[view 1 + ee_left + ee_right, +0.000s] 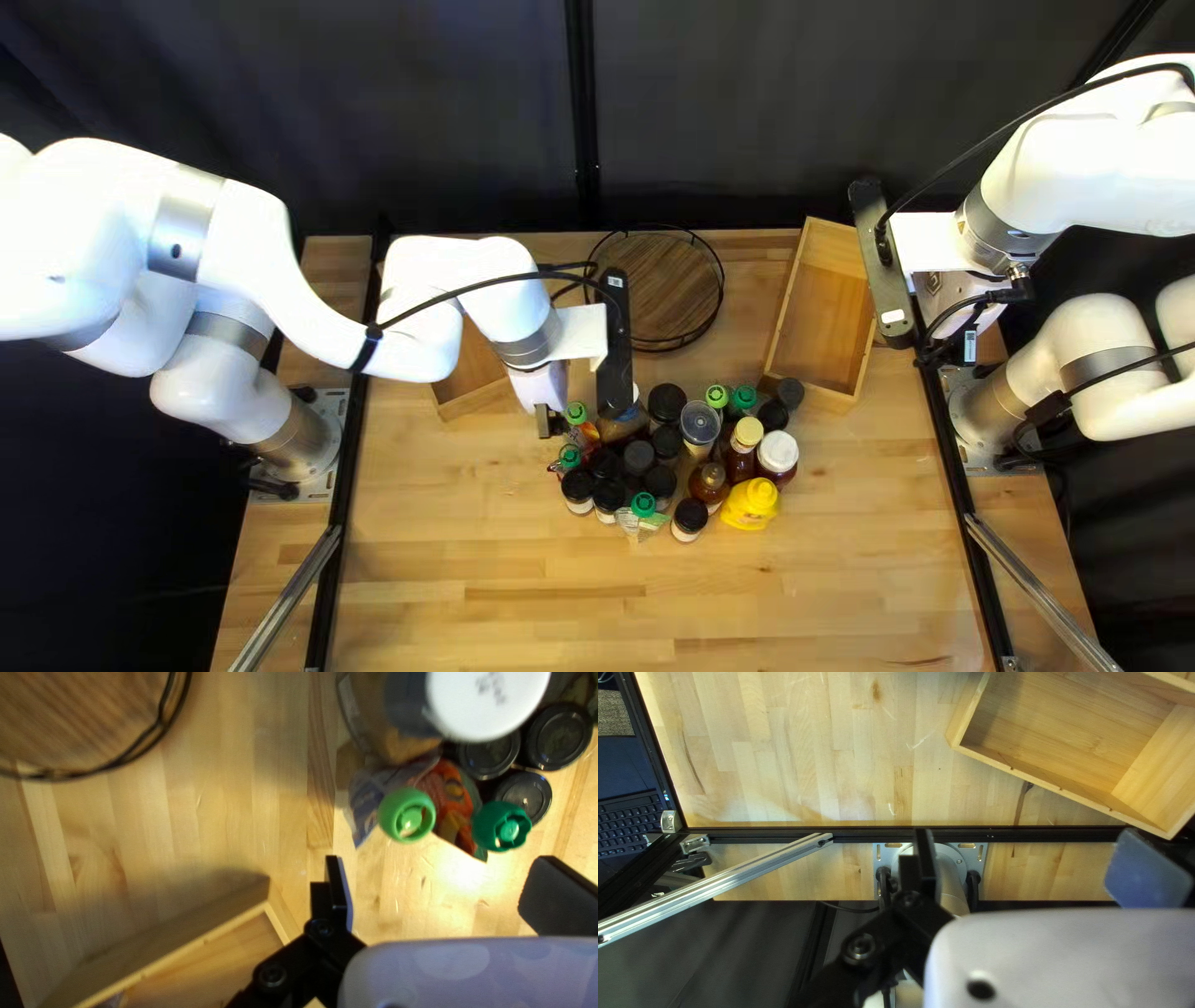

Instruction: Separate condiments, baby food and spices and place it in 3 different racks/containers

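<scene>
Wood-strip table (pixel 498 610); dark curtain (pixel 747 112) behind its far edge, black upright post (pixel 581 100) against the curtain. Black rails (pixel 350 461) run along the table's left and right sides, each with a silver metal bar (pixel 1041 595) set at a slant. Right wrist view: black keyboard (pixel 629 824) beyond the rail, near a small metal bracket (pixel 671 821).

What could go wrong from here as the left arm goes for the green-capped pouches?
The left gripper is open, and the light green cap and dark green cap sit close together, so it might catch both pouches or push one over. Black-lidded jars crowd right behind them and could get knocked. The near finger could also clip the wooden box if it swings that way.
</scene>
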You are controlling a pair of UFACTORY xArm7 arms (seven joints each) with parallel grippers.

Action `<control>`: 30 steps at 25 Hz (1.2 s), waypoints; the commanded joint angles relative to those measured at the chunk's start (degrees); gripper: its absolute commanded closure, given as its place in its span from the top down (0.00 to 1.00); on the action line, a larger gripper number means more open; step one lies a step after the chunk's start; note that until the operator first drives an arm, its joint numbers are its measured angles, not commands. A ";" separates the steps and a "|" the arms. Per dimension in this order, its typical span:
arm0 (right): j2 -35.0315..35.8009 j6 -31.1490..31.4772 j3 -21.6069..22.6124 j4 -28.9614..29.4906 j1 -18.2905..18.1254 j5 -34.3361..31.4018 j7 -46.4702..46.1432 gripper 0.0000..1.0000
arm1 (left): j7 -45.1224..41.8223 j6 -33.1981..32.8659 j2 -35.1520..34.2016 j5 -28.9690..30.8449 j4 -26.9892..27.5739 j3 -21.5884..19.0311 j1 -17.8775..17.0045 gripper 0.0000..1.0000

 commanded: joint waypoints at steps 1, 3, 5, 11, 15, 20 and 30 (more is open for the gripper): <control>0.00 0.00 0.00 0.00 0.00 0.00 0.00 1.00 | -8.44 -2.38 0.49 3.47 -1.39 -2.24 0.90 1.00; 0.00 0.00 0.00 0.00 0.00 0.00 0.00 1.00 | -13.56 -2.56 0.76 5.32 -1.42 -3.51 1.29 1.00; 0.00 0.00 0.00 0.00 0.00 0.00 0.00 1.00 | -17.15 -2.52 1.01 6.62 -1.33 -4.31 1.51 1.00; 0.00 0.00 0.00 0.00 0.00 0.00 0.00 1.00 | -21.76 -3.97 2.72 7.92 -1.42 -4.81 2.03 1.00; 0.00 0.00 0.00 0.00 0.00 0.00 0.00 1.00 | -22.01 -5.44 4.44 7.57 -1.05 -4.45 2.28 1.00; 0.00 0.00 0.00 0.00 0.00 0.00 0.00 1.00 | -21.55 -6.52 4.87 7.01 -1.23 -4.01 2.48 0.94; 0.00 0.00 0.00 0.00 0.00 0.00 0.00 1.00 | -19.15 -2.01 2.87 5.15 0.80 -3.62 2.04 0.00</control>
